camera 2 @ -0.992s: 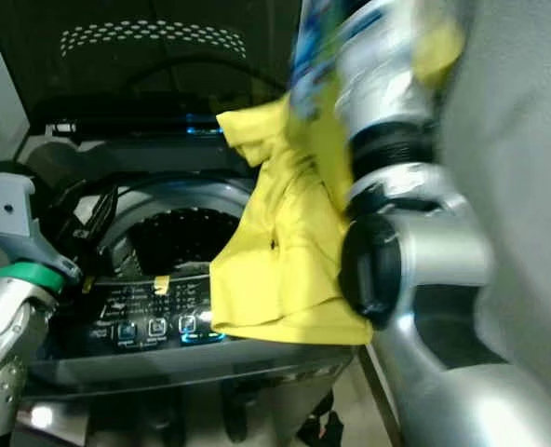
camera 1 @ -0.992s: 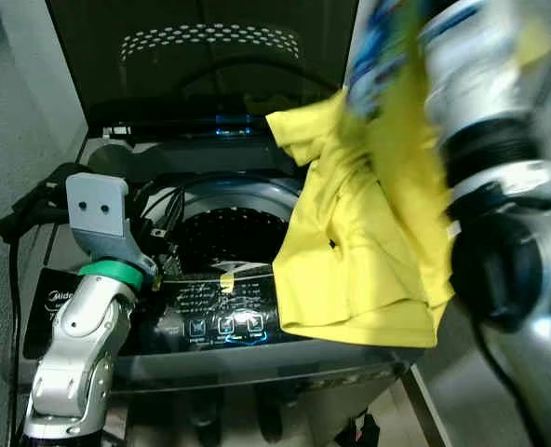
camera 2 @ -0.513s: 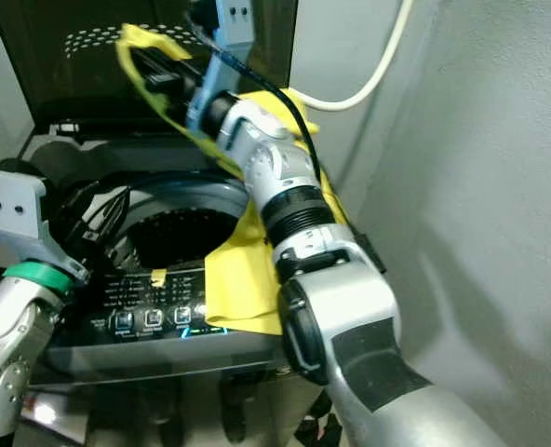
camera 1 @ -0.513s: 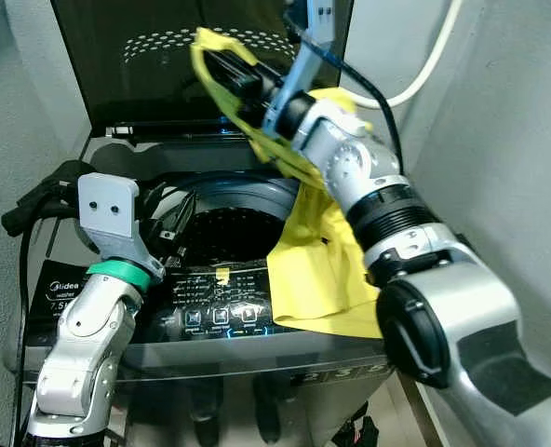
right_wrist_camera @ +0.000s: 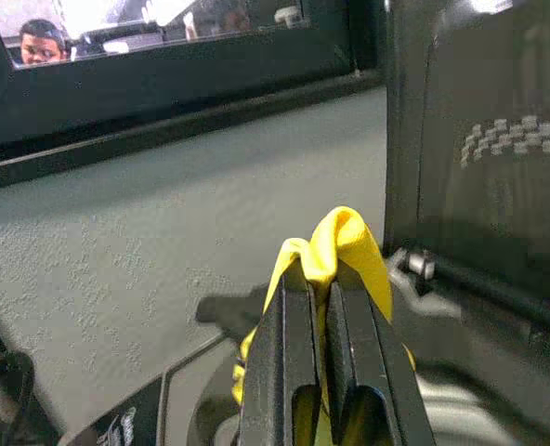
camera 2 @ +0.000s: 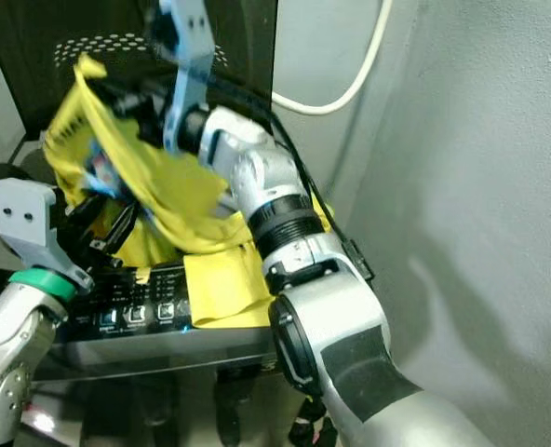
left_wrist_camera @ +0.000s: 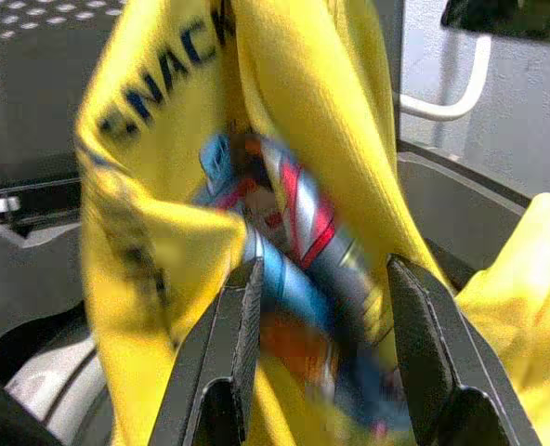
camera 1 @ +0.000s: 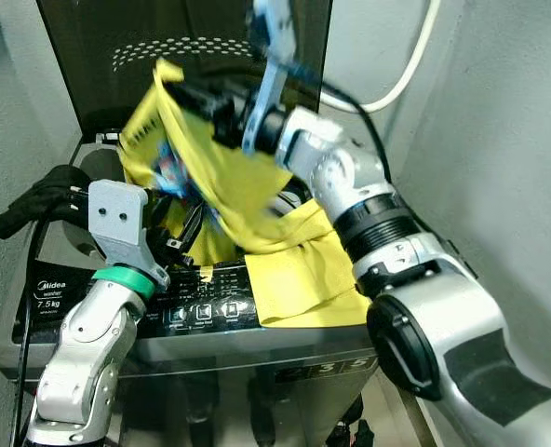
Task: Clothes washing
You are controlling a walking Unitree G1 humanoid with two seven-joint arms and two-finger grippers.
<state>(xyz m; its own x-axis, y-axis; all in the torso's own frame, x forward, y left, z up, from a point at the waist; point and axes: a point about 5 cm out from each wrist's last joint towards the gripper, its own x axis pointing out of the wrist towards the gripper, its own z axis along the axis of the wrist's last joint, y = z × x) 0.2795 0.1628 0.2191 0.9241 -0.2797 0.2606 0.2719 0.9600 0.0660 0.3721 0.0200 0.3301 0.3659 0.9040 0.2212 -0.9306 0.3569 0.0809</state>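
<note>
Holding a bright yellow cotton T-shirt up high, the right gripper has its two black fingers pressed tight together on a fold of the cloth. You can see the little yellow bump of shirt sticking out between them in the right wrist view. The shirt hangs over the round dark hole of the grey top-loading washing machine. Part of it droops toward the hole. Another part lies spread over the front edge and covers some of the black button panel.

The left gripper waits low by the front left of the machine, just beside the hanging shirt. Its fingers are wide apart and hold nothing. The shirt's colourful picture dangles right in front of them.

Here is what could go wrong, I think. If the right gripper lets go now, the shirt may not all fall in. The part lying on the front edge could pull the rest out, and the shirt might slide down to the floor. The cloth could also catch on the left gripper's open fingers, because it hangs so close. The shirt lying on the buttons could press one by mistake. The tall dark lid stands open behind, and a bump from the arm could knock it down.
</note>
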